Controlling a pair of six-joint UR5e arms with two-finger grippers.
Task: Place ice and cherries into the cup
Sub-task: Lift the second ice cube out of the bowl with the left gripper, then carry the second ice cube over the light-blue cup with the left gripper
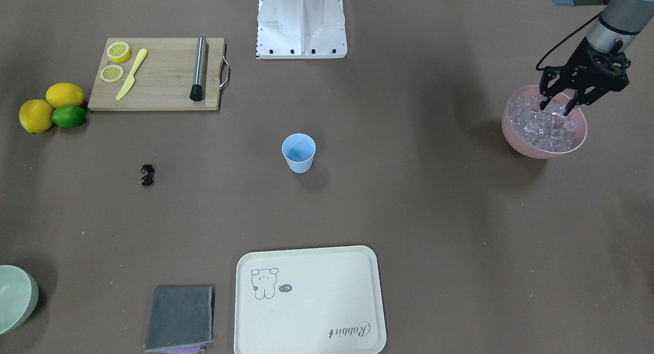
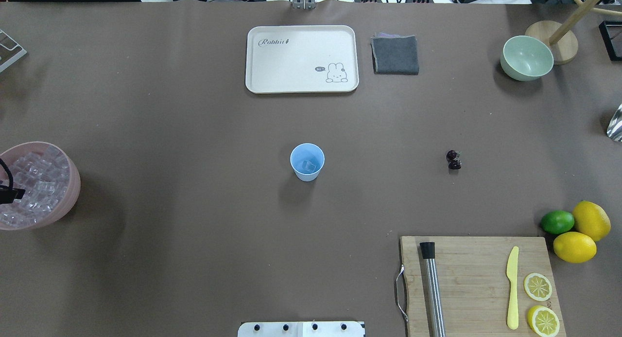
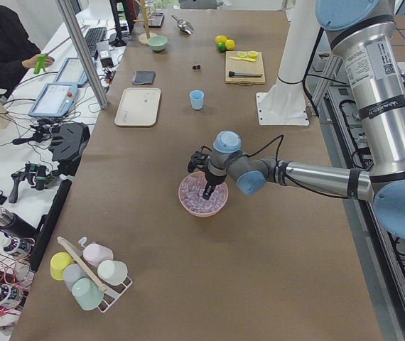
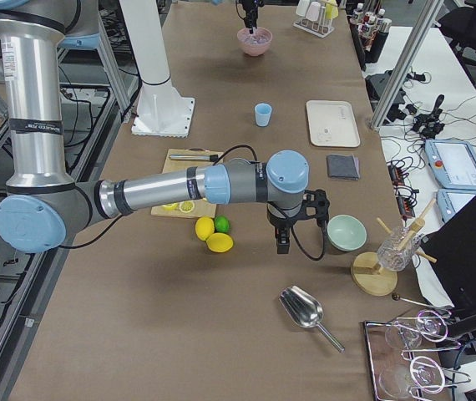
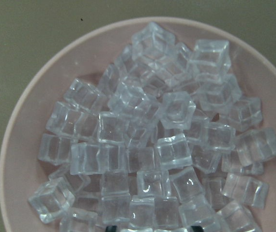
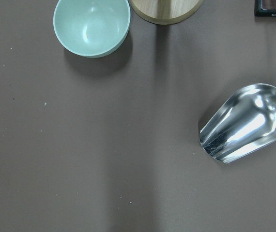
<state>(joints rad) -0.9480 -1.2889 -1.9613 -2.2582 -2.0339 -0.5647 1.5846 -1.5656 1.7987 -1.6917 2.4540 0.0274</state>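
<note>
Left gripper over the ice bowl, fingers spread.
My left gripper (image 1: 556,108) has its fingers apart, tips above the ice (image 1: 549,128) heaped in the pink bowl (image 1: 512,134). The cup (image 1: 298,152) stands upright at mid-table with one cube inside. The cherries (image 1: 147,174) lie well apart from it. My right gripper (image 4: 281,244) hangs near the green bowl (image 4: 346,232) — apart or together, I cannot tell.

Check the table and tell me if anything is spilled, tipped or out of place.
Nothing stands out. The ice sits heaped inside the pink bowl, and no cubes show on the table. The cup stands upright. The cherries lie loose on the bare table, apart from everything else.
</note>
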